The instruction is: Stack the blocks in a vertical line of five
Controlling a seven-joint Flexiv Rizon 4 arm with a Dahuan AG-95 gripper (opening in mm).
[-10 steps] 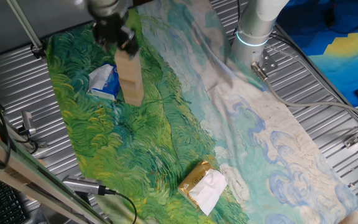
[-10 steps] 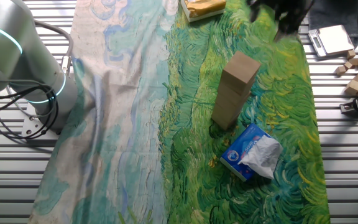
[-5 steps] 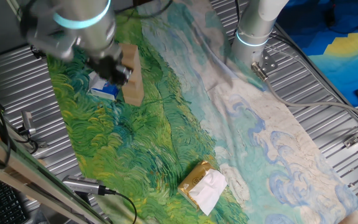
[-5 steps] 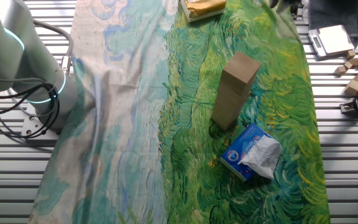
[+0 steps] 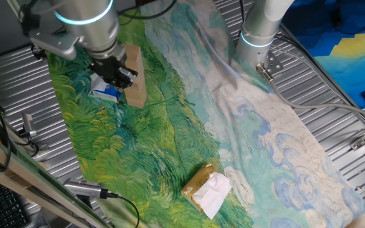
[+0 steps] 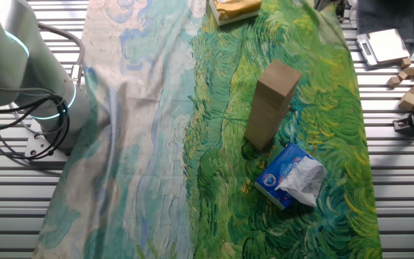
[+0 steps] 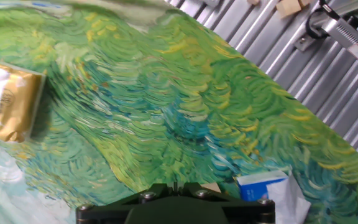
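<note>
In one fixed view the gripper (image 5: 120, 75) is seen well above the green part of the cloth (image 5: 138, 145), near the far left corner of the table (image 5: 334, 107); how far the pincer is opened honestly can't be told here, since the fingers are lost in a dark blur, and nothing can be made out as held. The stack of blocks (image 5: 134, 75) is found right behind it, upright, partly covered by the hand, so the cubes can't be counted here. The blue-and-white packet (image 5: 106, 90) is tucked just beside the stack, mostly hidden under the gripper. One gold packet with tissue (image 5: 206, 188) is seen well apart, toward the near edge. In the other fixed view the stack (image 6: 270, 105) is shown in the clear, standing alone on the green cloth (image 6: 293, 86) with a slight lean; faint seams are visible, but an exact count isn't really possible. The blue-and-white packet (image 6: 290, 175) is laid just beside its base, and the gold packet (image 6: 234, 9) is cut off at the top edge. A few loose wooden blocks (image 6: 411, 85) are spotted off the cloth on the bare metal. In the hand view only the dark gripper body (image 7: 176, 206) is seen at the bottom, fingertips closed together, plus one gold packet (image 7: 11, 102) and a corner of the blue one (image 7: 261, 185).
</note>
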